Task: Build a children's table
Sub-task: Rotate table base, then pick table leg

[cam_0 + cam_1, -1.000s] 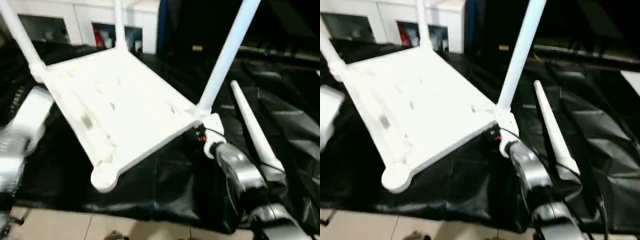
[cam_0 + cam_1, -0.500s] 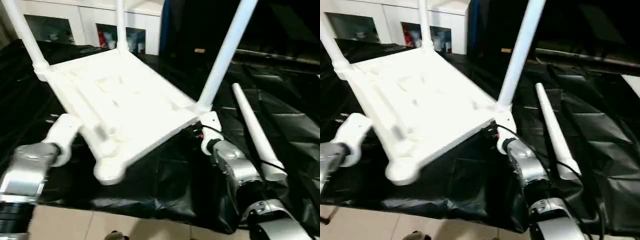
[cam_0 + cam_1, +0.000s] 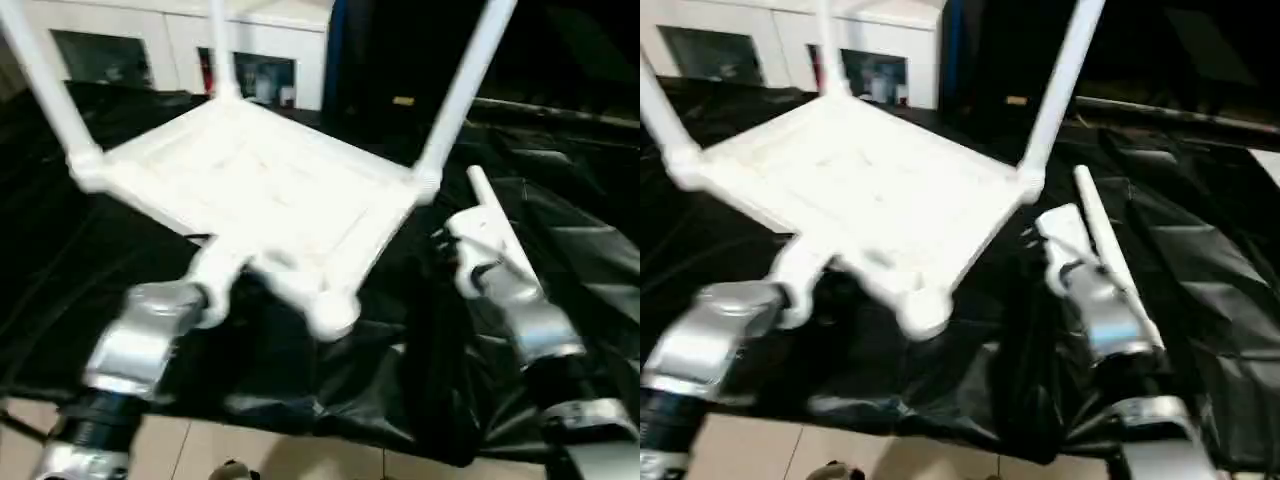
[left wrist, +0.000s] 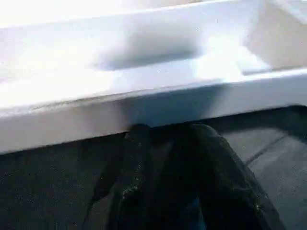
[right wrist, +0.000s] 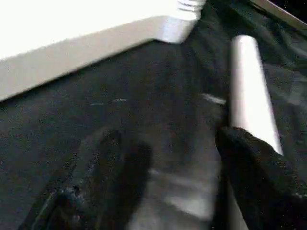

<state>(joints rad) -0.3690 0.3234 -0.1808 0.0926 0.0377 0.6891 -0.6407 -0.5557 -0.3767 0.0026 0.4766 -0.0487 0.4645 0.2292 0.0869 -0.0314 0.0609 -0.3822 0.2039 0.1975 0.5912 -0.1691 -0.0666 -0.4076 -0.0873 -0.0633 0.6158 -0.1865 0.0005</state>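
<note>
We are working over the upturned table top [image 3: 260,190], lying ribbed side up on the black sheet [image 3: 560,230] with three legs standing in its corner sockets and the near corner socket [image 3: 330,312] empty. The last leg [image 3: 497,232] is lying loose to our right, its long axis running away from us, just beside our right gripper [image 5: 177,158], whose fingers are standing apart with nothing between them. That arm is the nearer one, while our left gripper [image 4: 168,163] is sitting under the top's near edge; whether it is clamping the edge we cannot tell.

Black plastic sheeting [image 3: 300,380] drapes the work surface; white glass-fronted cabinets [image 3: 150,50] behind; pale tiled floor [image 3: 250,455] below.
</note>
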